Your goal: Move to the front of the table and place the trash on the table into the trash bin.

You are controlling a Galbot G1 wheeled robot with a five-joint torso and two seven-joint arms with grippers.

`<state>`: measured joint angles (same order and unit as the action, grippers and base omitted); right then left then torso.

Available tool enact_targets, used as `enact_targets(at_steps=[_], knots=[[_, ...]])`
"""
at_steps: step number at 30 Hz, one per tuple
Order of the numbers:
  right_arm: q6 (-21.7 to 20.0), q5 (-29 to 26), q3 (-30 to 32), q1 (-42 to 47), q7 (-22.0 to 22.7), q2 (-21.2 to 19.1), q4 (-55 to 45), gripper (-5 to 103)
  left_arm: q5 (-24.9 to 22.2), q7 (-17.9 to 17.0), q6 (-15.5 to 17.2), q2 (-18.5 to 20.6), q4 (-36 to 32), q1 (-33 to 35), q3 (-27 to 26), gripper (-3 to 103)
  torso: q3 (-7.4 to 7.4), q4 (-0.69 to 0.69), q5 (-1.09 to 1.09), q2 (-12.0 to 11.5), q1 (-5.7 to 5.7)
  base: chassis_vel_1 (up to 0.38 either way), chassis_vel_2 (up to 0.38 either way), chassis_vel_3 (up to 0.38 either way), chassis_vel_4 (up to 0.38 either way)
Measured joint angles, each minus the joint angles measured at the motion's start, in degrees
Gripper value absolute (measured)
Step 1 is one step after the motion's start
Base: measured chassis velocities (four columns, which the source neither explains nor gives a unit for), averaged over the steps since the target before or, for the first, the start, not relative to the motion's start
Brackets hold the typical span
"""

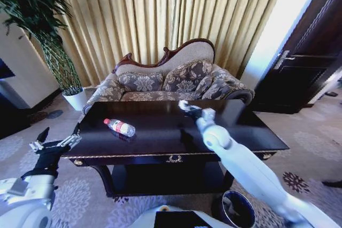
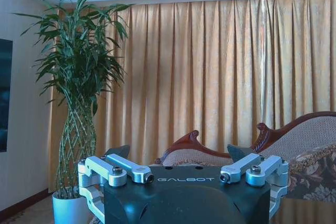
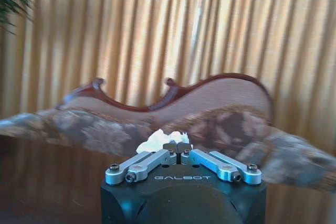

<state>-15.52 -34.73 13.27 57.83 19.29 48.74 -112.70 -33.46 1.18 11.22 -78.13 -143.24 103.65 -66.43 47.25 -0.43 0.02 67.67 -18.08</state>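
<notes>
The table (image 1: 251, 132) is a glossy black rectangle with gold trim along its front edge, a gold ornament at front centre and a lower shelf beneath. A small clear plastic bottle (image 1: 119, 127) with a red cap and a white-and-red label lies on its side near the table's left end, about midway between front and back edges. The right gripper (image 3: 177, 146) is stretched out over the table toward its back edge, its fingers (image 3: 169, 147) pinched together on a crumpled white paper wad (image 3: 155, 142). The dark round trash bin (image 1: 238, 209) stands on the carpet below the table's front right part, beside the right arm. The left gripper (image 1: 55, 141) hangs off the table's left front corner, its fingers (image 2: 117, 151) spread wide and holding nothing. A patterned sofa (image 1: 176, 81) sits behind the table.
</notes>
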Motion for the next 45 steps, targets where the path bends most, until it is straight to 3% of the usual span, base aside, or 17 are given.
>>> enact_targets(at_steps=[4, 6, 9, 19, 24, 31, 45], knots=[[0.4, -0.8, 6.8, 8.0, 0.0, -1.6, -3.3, 0, -1.1, -0.3, 0.2, 1.2, 0.0, 0.0, -0.3, 100, 0.0, -0.01, 0.0, 0.0, 0.0, 0.0, 0.0, 0.0, 0.0], [0.4, -1.0, 7.4, 8.6, 0.0, -1.6, -3.6, 0, -1.3, -0.3, 0.2, 1.3, 0.0, 0.0, -0.3, 100, 0.0, 0.0, 0.0, 0.0, 0.01, 0.0, 0.0, 0.0, 0.0], [0.1, -3.8, 15.9, 16.0, 0.9, -1.2, -7.1, 0, -2.9, -0.4, 0.7, 3.2, 0.0, -0.2, -0.8, 100, 0.0, 0.01, -0.02, 0.0, 0.0, 0.0, 0.0, 0.0, 0.0], [1.6, -4.9, 28.5, 29.8, 0.0, 1.1, -11.5, 0, -4.9, -0.9, 1.4, 5.2, 0.0, 0.3, -2.4, 100, 0.0, -0.01, -0.01, 0.0, 0.01, 0.0, 0.0, 0.0, 0.0], [1.8, -5.3, 30.1, 32.0, 0.0, 2.1, -14.2, 0, -5.3, -0.9, 2.2, 5.9, 0.0, 0.7, -2.7, 100, 0.0, 0.01, -0.02, 0.0, 0.0, 0.0, 0.0, 0.0, 0.0], [2.0, -6.2, 31.4, 34.9, 0.1, 3.9, -22.5, 0, -6.7, -1.1, 6.2, 6.3, 0.0, 0.9, -2.7, 100, 0.0, 0.01, -0.03, 0.0, 0.0, 0.0, 0.0, 0.0, 0.0], [1.9, -4.0, 29.4, 37.8, 0.1, 4.8, -26.4, 0, -6.0, 0.7, 7.3, 6.9, 0.0, 0.6, -2.1, 100, 0.0, 0.0, -0.02, 0.0, 0.0, 0.06, -0.059, -0.05, 0.06]])
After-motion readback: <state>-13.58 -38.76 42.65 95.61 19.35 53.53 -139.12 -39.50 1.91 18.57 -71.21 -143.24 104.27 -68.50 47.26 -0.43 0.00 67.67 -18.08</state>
